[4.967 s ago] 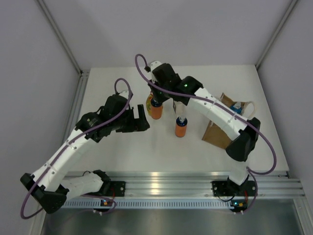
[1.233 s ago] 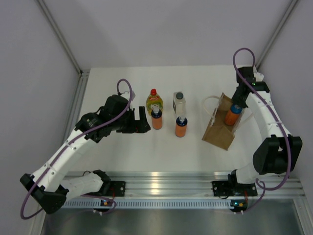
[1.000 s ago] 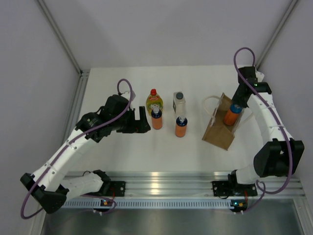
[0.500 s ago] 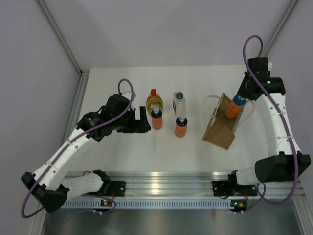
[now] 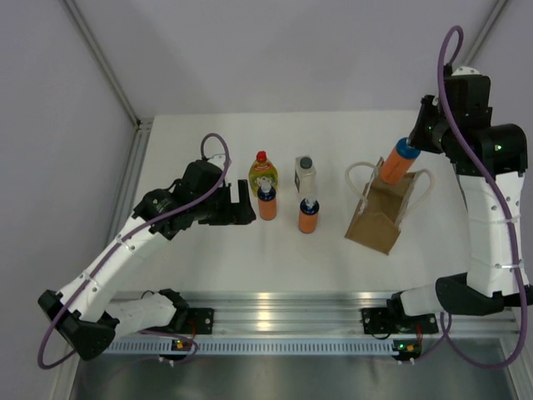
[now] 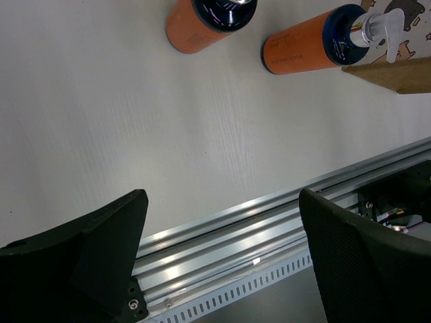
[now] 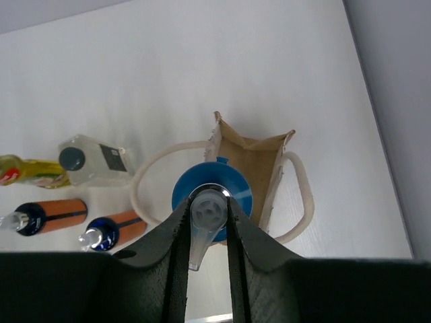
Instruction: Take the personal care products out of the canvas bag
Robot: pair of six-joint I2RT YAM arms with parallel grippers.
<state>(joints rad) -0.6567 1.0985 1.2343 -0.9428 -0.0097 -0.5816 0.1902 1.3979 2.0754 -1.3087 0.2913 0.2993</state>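
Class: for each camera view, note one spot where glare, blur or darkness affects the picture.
Top external: glare streaks on the aluminium rail at the near edge. Left wrist: the same rail glints; black fingers of the left gripper show little detail. Right wrist: the clear pump of the blue-topped orange bottle, in the right gripper, looks soft.

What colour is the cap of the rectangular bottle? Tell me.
Dark grey; the cap shows best in the right wrist view.

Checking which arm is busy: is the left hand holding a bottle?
No, the left hand is open with nothing between its fingers; the right hand grips the orange bottle.
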